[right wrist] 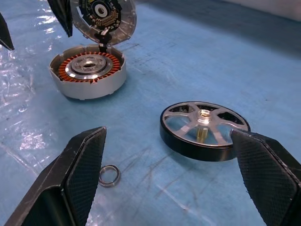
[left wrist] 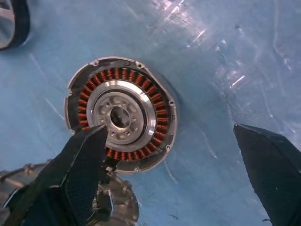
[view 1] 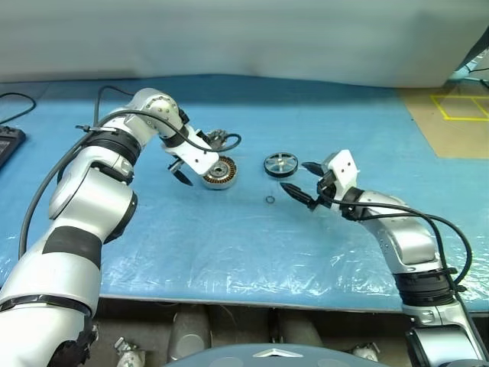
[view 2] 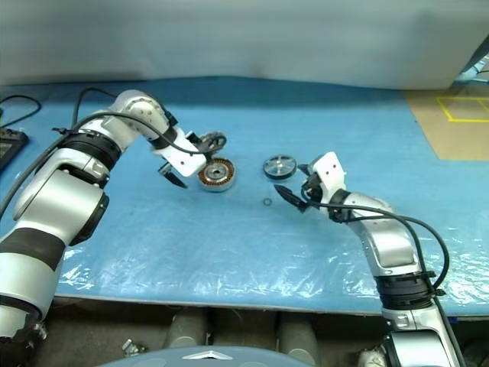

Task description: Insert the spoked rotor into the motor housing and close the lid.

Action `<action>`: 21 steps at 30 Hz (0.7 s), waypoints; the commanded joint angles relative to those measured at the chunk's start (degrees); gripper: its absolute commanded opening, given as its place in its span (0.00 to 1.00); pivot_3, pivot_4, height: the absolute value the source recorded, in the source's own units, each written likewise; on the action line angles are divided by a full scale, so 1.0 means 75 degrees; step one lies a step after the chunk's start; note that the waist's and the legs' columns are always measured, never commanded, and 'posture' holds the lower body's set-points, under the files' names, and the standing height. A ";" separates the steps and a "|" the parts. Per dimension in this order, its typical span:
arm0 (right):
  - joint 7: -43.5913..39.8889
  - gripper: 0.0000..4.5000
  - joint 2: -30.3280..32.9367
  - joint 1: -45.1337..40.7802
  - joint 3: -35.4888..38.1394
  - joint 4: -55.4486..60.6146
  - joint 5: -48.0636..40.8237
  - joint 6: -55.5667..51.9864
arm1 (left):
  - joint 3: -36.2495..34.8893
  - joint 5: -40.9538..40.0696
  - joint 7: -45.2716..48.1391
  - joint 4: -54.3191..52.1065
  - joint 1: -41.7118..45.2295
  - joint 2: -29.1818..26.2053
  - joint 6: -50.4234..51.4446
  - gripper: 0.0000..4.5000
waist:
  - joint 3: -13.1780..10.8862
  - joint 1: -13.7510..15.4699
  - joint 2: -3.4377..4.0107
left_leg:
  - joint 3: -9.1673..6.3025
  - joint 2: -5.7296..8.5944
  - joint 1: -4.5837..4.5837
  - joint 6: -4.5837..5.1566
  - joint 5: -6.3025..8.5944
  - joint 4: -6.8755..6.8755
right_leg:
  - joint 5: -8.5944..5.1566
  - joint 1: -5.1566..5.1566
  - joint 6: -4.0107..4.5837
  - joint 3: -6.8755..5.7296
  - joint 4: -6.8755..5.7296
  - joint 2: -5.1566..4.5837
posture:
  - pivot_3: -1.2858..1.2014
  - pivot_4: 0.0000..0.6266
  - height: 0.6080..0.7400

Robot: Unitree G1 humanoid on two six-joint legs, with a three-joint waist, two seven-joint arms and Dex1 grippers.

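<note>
The right hand [view 1: 300, 177] is hovering low over the blue-covered worktop [view 1: 229, 245], its fingers spread wide and holding nothing. Just short of its fingertips a tiny thin ring [right wrist: 108, 175] is lying loose. Right ahead, between the spread fingers, the spoked rotor [right wrist: 204, 130] is resting flat, shaft pointing down. It looks like stiff, fairly heavy metal with a slick polished rim, so gripping across the dark outer band should be safest. Farther off, the left hand [view 1: 186, 168] is hanging open, pointing down beside the motor housing [view 1: 219, 172], whose copper windings look fragile. The lid [right wrist: 104, 16] is leaning just behind it.
</note>
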State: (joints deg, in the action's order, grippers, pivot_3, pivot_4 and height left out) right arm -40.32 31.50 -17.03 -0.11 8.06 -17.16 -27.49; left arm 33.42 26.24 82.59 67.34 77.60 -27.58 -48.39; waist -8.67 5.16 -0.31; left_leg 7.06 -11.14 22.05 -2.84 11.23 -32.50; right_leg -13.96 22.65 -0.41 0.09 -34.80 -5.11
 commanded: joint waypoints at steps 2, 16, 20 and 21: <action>-0.0312 0.99 0.0360 -0.0286 0.0264 0.0173 -0.0187 -0.0116 | 0.0309 0.0636 -0.0767 -0.0050 0.0132 0.0020 -0.0274 1.00 | -0.0003 0.0047 -0.0004 | -0.0001 0.0000 0.0000 0.0000 0.0000 -0.0001 | 0.0000 0.0000 0.0000 0.0000 -0.0002 0.0000 | 0.52 0.24 1.00; -0.0403 0.99 0.0392 -0.0493 0.0192 0.0094 -0.0136 -0.0147 | 0.0556 0.1328 -0.1495 0.0489 0.0272 0.0615 0.0051 1.00 | -0.0011 0.0062 -0.0018 | -0.0002 0.0000 0.0001 -0.0001 -0.0001 -0.0008 | 0.0001 -0.0001 -0.0001 0.0000 -0.0009 0.0000 | 0.52 0.24 1.00; -0.0396 0.99 0.0397 -0.0546 0.0204 0.0049 -0.0109 -0.0135 | 0.0677 0.1521 -0.1607 0.0572 0.0269 0.0699 0.0040 1.00 | -0.0013 0.0069 -0.0021 | -0.0002 0.0000 0.0001 -0.0001 0.0000 -0.0009 | 0.0001 -0.0002 -0.0001 0.0000 -0.0009 -0.0001 | 0.52 0.24 1.00; -0.0395 0.99 0.0395 -0.0553 0.0206 0.0048 -0.0107 -0.0136 | 0.0714 0.1579 -0.1658 0.0587 0.0268 0.0706 0.0038 1.00 | -0.0013 0.0068 -0.0021 | -0.0002 0.0000 0.0001 -0.0001 0.0000 -0.0009 | 0.0001 -0.0002 -0.0001 0.0000 -0.0009 -0.0001 | 0.52 0.24 1.00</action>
State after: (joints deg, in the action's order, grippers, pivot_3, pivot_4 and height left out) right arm -43.36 33.95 -20.46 0.28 7.61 -17.72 -29.07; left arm 38.00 37.17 70.75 71.59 78.02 -22.14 -48.14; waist -8.77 5.67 -0.47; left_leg 7.04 -11.14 22.05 -2.84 11.23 -32.57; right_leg -13.95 22.64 -0.42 0.10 -34.87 -5.12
